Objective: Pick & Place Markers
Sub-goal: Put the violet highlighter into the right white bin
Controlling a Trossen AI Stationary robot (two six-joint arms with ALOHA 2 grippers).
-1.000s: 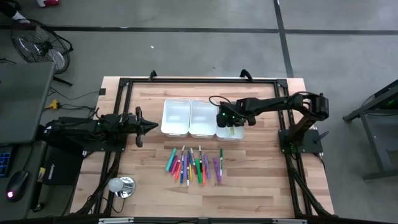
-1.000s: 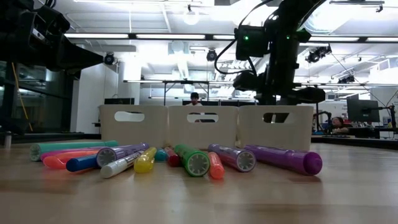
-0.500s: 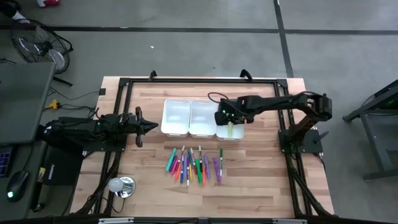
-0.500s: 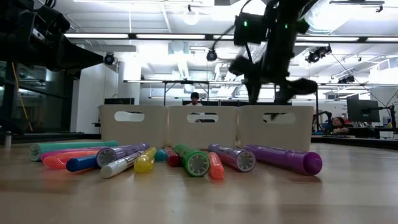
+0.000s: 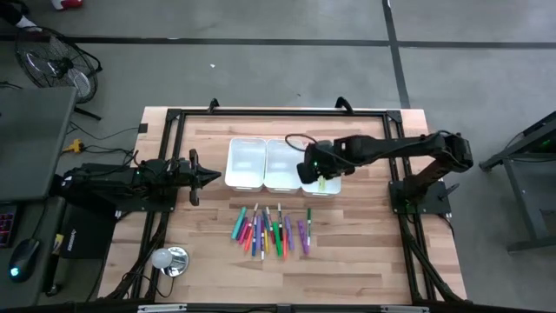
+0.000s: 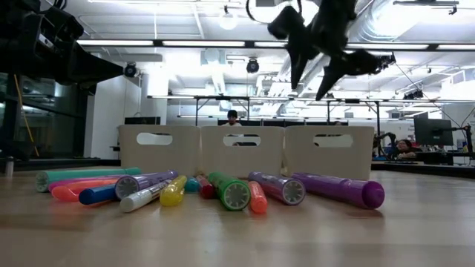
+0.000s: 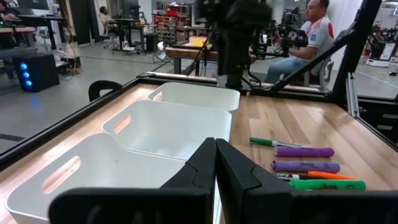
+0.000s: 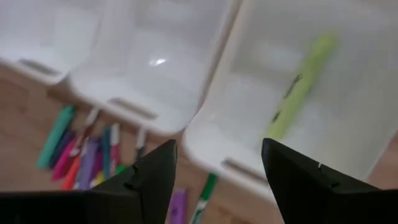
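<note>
Right wrist view shows green marker in bin — right fingers apart; left fingers together.

Clear table around markers; bins behind.

The right arm reaches in from the table's right edge, stretched almost flat, its gripper raised in the air with the two dark fingers spread apart and empty. The left arm waits at the left side, its gripper with fingers pressed together.
</note>
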